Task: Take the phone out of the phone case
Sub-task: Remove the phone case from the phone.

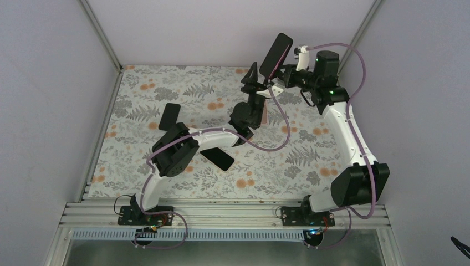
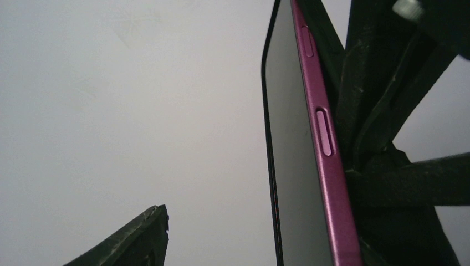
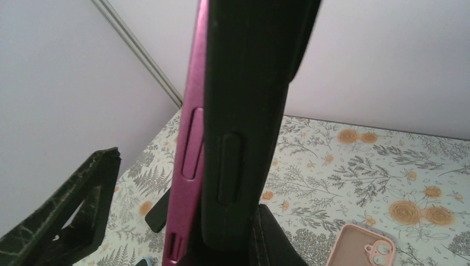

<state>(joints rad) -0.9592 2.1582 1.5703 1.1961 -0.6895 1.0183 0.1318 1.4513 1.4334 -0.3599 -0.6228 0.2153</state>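
Left claw (image 1: 252,79) open, right claw (image 1: 281,70) clamped, both raised

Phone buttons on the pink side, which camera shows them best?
Left wrist view: both side buttons on the phone show close and clear. The right wrist view shows one beside the black case. From the top they are too small to see.

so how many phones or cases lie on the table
3: a far-left black slab, a black slab beside the left arm, a pink case near the middle; others may be hidden.
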